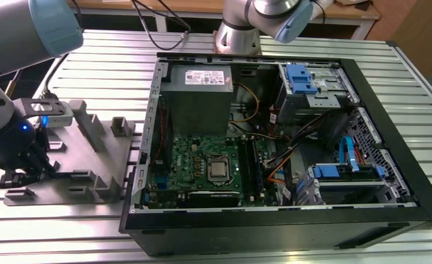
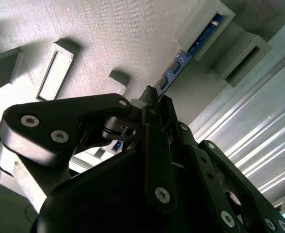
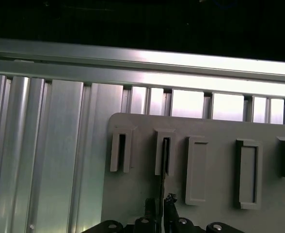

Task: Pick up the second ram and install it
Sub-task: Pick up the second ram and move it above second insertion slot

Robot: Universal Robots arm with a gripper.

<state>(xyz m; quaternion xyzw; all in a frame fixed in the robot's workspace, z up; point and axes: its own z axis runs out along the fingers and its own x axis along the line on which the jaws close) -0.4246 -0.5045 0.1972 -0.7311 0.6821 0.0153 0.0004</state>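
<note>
The second ram (image 2: 181,60) is a thin blue-green stick standing on edge in the slotted blocks of the grey fixture plate (image 2: 108,39). In the first wrist view the second ram (image 3: 162,182) appears edge-on as a thin dark line running out of a slot in the fixture plate (image 3: 210,126). My gripper (image 2: 150,97) has its black fingers closed on the stick from both sides, as the first wrist view of the gripper (image 3: 160,206) also shows. In the exterior view the gripper (image 1: 17,176) hangs low over the near left corner of the fixture plate (image 1: 76,159).
An open computer case (image 1: 392,181) lies at the exterior view's right of the plate, holding a green motherboard (image 1: 201,159), long black slots (image 1: 251,165), a power supply (image 1: 197,82), cables and blue drive cages. The arm's base (image 1: 238,33) stands behind it on the ribbed aluminium table (image 1: 105,71).
</note>
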